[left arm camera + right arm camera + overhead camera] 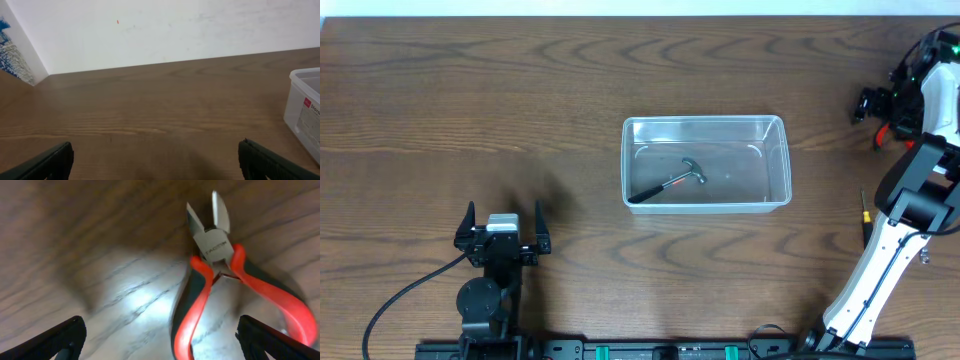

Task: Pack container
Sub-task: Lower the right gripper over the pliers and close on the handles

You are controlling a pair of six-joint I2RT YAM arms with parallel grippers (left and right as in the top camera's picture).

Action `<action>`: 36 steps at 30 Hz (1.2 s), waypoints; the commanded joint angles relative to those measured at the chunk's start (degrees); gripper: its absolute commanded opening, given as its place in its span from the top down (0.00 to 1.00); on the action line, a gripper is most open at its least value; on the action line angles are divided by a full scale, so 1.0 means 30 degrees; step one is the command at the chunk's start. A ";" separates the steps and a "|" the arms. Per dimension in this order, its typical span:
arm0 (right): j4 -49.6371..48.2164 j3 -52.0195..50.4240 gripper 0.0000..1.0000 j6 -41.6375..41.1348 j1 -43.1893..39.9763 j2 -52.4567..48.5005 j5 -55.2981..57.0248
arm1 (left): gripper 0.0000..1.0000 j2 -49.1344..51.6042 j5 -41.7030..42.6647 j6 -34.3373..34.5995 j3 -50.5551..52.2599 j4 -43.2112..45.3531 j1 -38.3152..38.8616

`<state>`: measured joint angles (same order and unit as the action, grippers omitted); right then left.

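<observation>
Container (pixel 705 120), a clear plastic tub, is sitting at the middle of the worktop (pixel 470 100), its long side running left to right; a hammer (pixel 672 183) is lying slantwise inside it, leaving the right half of the floor bare. Well apart from it, at the far right edge, red-and-black cutting pliers (pixel 215 245) are lying flat on the wood, nose pointing away from the wrist camera and handles splaying toward it; the right claw (pixel 160 340) is hovering over them with its fingers spread wide, touching nothing. In the wrist view the pliers are sitting right of centre between those fingers. The step in hand appears to be picking up the pliers; doing it well is probably going to mean shifting across until the handles are centred, lowering straight down just behind the pivot, and closing across both handles so they are squeezing together rather than twisting out; a grip near the handle ends is risking a swing on the carry to the tub. The left claw (pixel 505 213) is resting at the front left, fingers spread and holding nothing.
</observation>
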<state>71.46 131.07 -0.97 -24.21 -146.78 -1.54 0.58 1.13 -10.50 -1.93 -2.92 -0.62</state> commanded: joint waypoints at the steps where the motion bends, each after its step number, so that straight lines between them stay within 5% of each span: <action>1: -0.0022 0.0109 0.01 0.0284 -0.0109 -0.0495 -0.0138 | 0.02 -0.0102 -0.0095 0.0095 0.0568 -0.0335 0.0022; 14: -0.0233 0.0109 0.05 0.0495 -0.0124 -0.0495 0.0022 | 0.02 -0.0102 -0.0095 0.0095 0.0568 -0.0335 0.0022; 28: -0.0685 0.0124 0.67 0.0335 -0.0138 -0.0488 0.0080 | 0.02 -0.0102 -0.0095 0.0095 0.0568 -0.0328 0.0022; 36: -0.0328 0.0714 0.91 0.0211 -0.0117 -0.0466 0.0073 | 0.02 -0.0102 -0.0095 0.0095 0.0568 -0.0328 0.0022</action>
<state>69.91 131.28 0.19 -24.43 -147.39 -0.89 0.58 1.13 -10.50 -1.93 -2.92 -0.62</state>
